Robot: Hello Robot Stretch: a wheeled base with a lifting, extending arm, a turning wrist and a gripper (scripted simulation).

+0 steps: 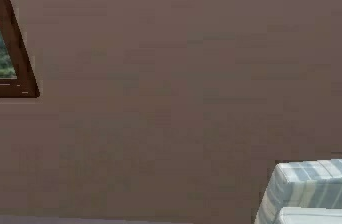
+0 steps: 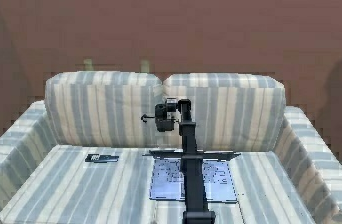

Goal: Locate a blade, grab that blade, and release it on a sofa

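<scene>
A striped blue and cream sofa (image 2: 99,110) spans the arm side view, and its corner (image 1: 314,190) shows at the forward view's bottom right. The dark arm rises from the bottom edge over the seat. The gripper (image 2: 151,118) stands in front of the sofa's back cushions, left of the arm's far end. I cannot tell whether it holds anything. A thin dark flat thing (image 2: 219,154) lies across the seat behind the arm; its kind cannot be made out.
A small dark oblong thing (image 2: 101,157) lies on the left seat cushion. An open laptop (image 2: 167,180) lies on the middle of the seat. A brown wall (image 1: 179,100) stands ahead, with a dark-framed window (image 1: 4,50) at the upper left.
</scene>
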